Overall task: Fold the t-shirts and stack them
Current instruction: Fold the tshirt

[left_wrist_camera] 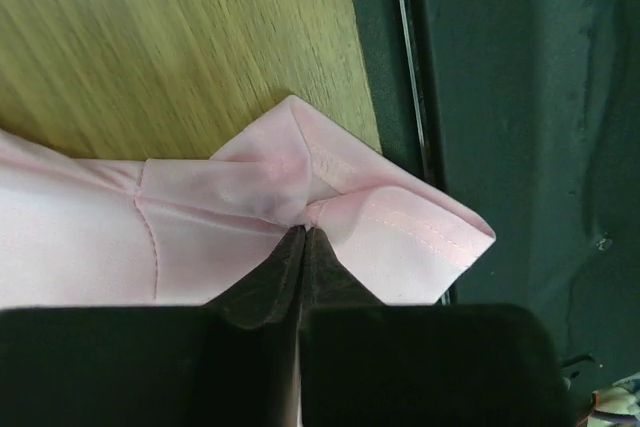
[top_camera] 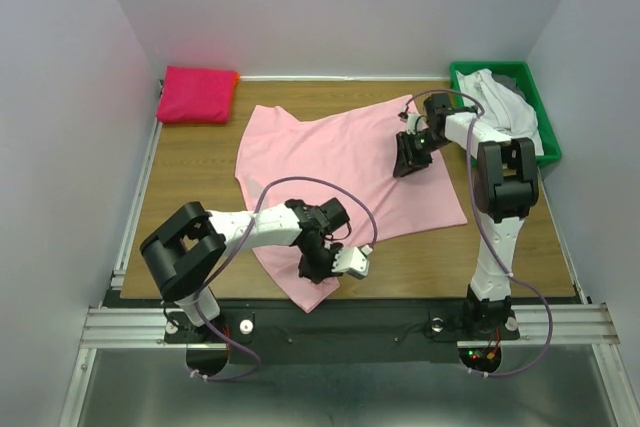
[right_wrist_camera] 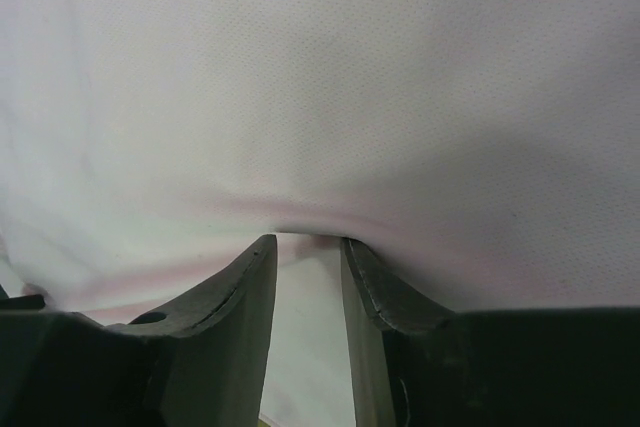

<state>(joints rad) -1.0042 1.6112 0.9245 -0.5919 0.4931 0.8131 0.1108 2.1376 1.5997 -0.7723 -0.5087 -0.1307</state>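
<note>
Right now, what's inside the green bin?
A crumpled white t-shirt fills most of the green bin, with grey cloth showing at the far side. Whatever lies beneath them, and the bin's floor, is covered and cannot be seen.

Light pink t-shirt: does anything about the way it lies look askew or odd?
Yes. The light pink t-shirt lies skewed across the table, not square to its edges, and its near corner reaches over the front edge onto the black frame. The left claw pinches that corner into a crumpled fold.

light pink t-shirt (top_camera: 330, 167), magenta t-shirt (top_camera: 197, 95), green bin (top_camera: 490, 66)
</note>
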